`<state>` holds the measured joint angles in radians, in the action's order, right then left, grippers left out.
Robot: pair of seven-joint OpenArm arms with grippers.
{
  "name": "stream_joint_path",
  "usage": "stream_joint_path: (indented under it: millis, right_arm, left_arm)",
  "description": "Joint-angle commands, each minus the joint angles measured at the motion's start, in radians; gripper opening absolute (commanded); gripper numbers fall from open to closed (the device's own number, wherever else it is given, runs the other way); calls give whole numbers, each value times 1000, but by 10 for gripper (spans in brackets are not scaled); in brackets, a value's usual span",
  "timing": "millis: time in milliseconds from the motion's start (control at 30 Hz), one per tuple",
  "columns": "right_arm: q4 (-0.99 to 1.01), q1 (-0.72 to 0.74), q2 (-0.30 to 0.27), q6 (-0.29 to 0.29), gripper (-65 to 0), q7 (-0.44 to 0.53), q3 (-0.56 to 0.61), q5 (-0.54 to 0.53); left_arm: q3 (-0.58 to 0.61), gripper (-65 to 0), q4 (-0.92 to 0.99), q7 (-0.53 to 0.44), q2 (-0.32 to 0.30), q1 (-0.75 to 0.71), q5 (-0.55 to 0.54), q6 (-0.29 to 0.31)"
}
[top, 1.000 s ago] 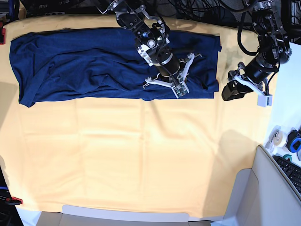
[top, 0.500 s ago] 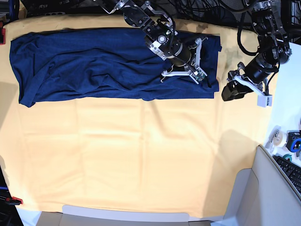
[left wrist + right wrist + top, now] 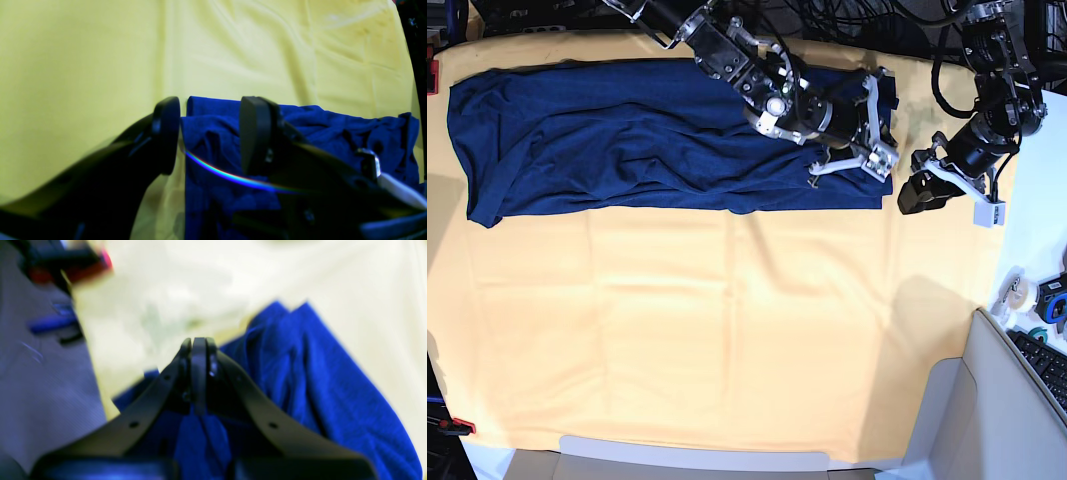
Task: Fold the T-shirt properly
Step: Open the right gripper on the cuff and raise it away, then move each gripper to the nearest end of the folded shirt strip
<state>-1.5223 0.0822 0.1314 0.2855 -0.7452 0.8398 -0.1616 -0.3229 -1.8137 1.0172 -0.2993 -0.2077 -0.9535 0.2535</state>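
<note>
The dark navy T-shirt lies flat in a long band across the back of the pale yellow cloth. My right gripper is high over the shirt's right end. In the right wrist view the gripper has its jaws together, with shirt fabric beneath it; no cloth shows between the tips. My left gripper sits just right of the shirt's right edge. In the left wrist view the gripper is open and empty, and the shirt's edge shows between and behind its fingers.
A white side surface at the right holds a tape roll and a keyboard. Cables and arm bases crowd the back edge. Red clamps sit at the cloth's left edge. The yellow cloth stretches in front of the shirt.
My right gripper has swept rightward over the shirt, from its middle to its right end. The left arm has not moved.
</note>
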Motion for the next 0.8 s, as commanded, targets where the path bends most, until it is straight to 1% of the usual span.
stream_joint_path:
  millis: [0,133,233,333,400,533,600,667,767]
  right_arm:
    - [-24,15,14,4,-650,23,-21,-20]
    - [-88,8,-2,2,-650,23,-101,-28]
    - [-177,3,-45,2,-650,23,-165,-28]
    - [-266,-15,-89,1,-650,23,-233,-28]
    - [-318,-42,-106,-1,-650,22,-299,-28]
    - [-404,-108,-135,-1,-650,17,-465,-26]
    - [-436,-138,-154,-1,-625,17,-549,-26]
    - [-467,-167,-172,-1,-575,20,-621,-26]
    - [-505,-212,-184,-1,-513,22,-729,-26]
  left_arm:
    - [-8,-366,-18,-21,-15,9,-15,4]
    - [-6,-364,-18,-11,-22,12,-15,4]
    - [-6,-364,-18,-8,-48,12,-15,5]
    - [-9,-364,-18,-8,-59,12,-15,5]
    - [-66,-366,-36,-21,-56,9,-17,5]
    - [-281,-366,-107,-11,28,-40,-17,10]
    - [-348,-366,-130,-5,42,-48,-19,54]
    - [-391,-366,-133,24,44,-72,-19,116]
    - [-442,-366,-133,107,50,-88,-19,201]
